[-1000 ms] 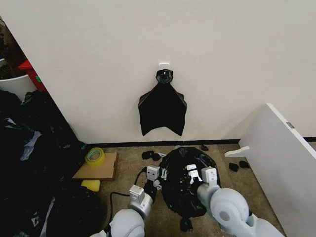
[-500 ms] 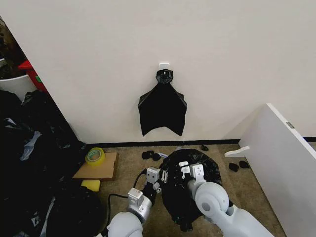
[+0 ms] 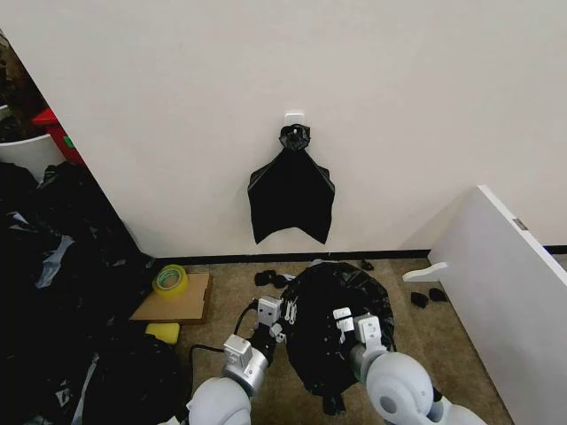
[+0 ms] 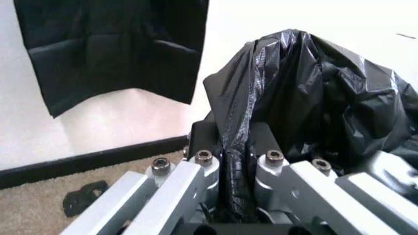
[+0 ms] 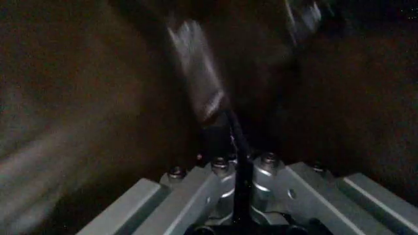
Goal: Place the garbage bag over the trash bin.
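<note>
The garbage bag is a black crinkled mass held up above the carpet in front of me. My left gripper is at its left edge. In the left wrist view this gripper is shut on a twisted strand of the bag. My right gripper is reaching into the middle of the bag. The dark right wrist view shows it shut on a thin fold of black plastic. The trash bin is hidden.
A flat black fan-shaped bundle hangs from a wall hook. A white board leans at the right. At the left lie a yellow tape roll on cardboard, a yellow sponge and a heap of black plastic. Black scraps dot the carpet.
My right arm first reached over the bag's middle, then came down and to the right. The bag's top has risen toward the wall. The left gripper has barely moved.
</note>
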Robot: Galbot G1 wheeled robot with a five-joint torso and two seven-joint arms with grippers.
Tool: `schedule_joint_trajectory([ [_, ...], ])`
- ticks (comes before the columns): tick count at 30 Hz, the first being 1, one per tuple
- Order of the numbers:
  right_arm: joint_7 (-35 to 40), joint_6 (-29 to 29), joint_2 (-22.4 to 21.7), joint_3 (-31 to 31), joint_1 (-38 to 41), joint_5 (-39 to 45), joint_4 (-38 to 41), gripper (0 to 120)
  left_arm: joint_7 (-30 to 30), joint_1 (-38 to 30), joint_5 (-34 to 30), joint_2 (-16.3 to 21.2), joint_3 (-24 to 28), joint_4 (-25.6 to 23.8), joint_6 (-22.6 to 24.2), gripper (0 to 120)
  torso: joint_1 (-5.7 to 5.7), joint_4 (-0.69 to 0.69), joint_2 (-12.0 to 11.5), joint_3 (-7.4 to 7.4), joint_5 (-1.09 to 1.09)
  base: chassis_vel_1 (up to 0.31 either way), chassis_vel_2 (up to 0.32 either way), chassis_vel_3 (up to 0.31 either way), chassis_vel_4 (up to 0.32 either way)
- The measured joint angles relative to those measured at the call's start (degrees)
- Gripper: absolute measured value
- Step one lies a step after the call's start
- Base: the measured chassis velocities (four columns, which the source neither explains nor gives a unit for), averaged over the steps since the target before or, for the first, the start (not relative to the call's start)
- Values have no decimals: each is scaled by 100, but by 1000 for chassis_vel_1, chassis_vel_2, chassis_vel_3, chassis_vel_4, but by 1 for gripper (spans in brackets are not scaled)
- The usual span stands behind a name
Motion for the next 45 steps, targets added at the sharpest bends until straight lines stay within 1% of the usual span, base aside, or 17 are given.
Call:
schedule_joint_trajectory([
  [2, 5, 1, 80, -57, 109, -6, -37, 0, 65, 12, 176, 17, 44, 14, -55, 4, 0, 0, 0, 0, -1, 0, 0, 0, 0],
  [5, -32, 3, 137, -81, 187, -87, -73, 0, 100, 29, 227, 10, 96, 20, -76, 4, 0, 0, 0, 0, -1, 0, 0, 0, 0],
  [8, -90, 6, 153, -80, 213, -226, -145, 0, 119, 35, 232, 0, 119, 19, -79, 4, 0, 0, 0, 0, -1, 0, 0, 0, 0],
  [12, -140, 8, 140, -16, 207, -534, -437, 0, 130, 22, 232, -23, 144, 10, -92, 4, 0, -1, 0, 1, -1, 0, 0, 0, 0],
  [14, -134, 8, 123, -105, 105, -601, -416, 0, 129, 4, 212, -31, 136, 10, -94, 4, 0, -3, 0, 0, -2, 0, 0, 0, 0],
  [16, -199, 8, 200, -245, 100, -716, -372, 0, 129, 11, 202, -31, 137, 10, -94, 4, 0, -1, 0, 0, -2, 0, 0, 0, 0],
  [20, -342, 11, 364, -247, 268, -808, -448, 0, 175, 64, 209, 7, 145, -15, -94, 4, 0, 1, 0, 1, -1, 0, 0, 0, 0],
  [23, -356, 13, 354, -184, 361, -843, -558, 0, 199, 96, 222, 38, 149, -48, -94, 4, 0, 1, 0, 1, 0, 0, 0, 0, 0],
  [25, -352, 14, 210, -156, 367, -856, -642, 0, 205, 107, 230, 52, 140, -74, -94, 4, 0, -1, 0, 1, -2, 0, 0, 0, 0],
  [28, -340, 13, 146, -197, 301, -856, -650, 0, 206, 99, 228, 35, 121, -86, -95, 4, 0, -2, 0, 1, -2, 0, 0, 0, 0],
  [31, -341, 12, 190, -311, 288, -856, -652, 0, 211, 91, 224, 23, 118, -86, -96, 4, 0, -2, 0, 1, -2, 0, 0, 0, 0],
  [32, -356, 12, 270, -382, 329, -855, -665, 0, 221, 97, 224, 20, 123, -88, -95, 4, 0, -2, 0, 1, -1, 0, 0, 0, 0],
  [34, -450, 12, 422, -383, 502, -844, -727, 0, 239, 151, 245, 18, 141, -105, -95, 4, 0, 0, 0, 1, 0, 0, 0, 0, 0],
  [36, -464, 12, 443, -350, 590, -830, -773, 0, 241, 181, 260, 20, 147, -117, -95, 4, 0, 2, 0, 1, 0, 0, 0, 0, 0],
  [40, -425, 12, 289, -283, 646, -783, -879, 0, 241, 211, 281, 27, 69, -158, -95, 4, 0, -1, 0, 1, -2, 0, 0, 0, 0],
  [45, -425, 10, 309, -322, 487, -946, -925, 0, 241, 166, 213, 12, -3, -188, -94, 4, 0, -3, 0, 1, -2, 0, 0, 0, 0],
])
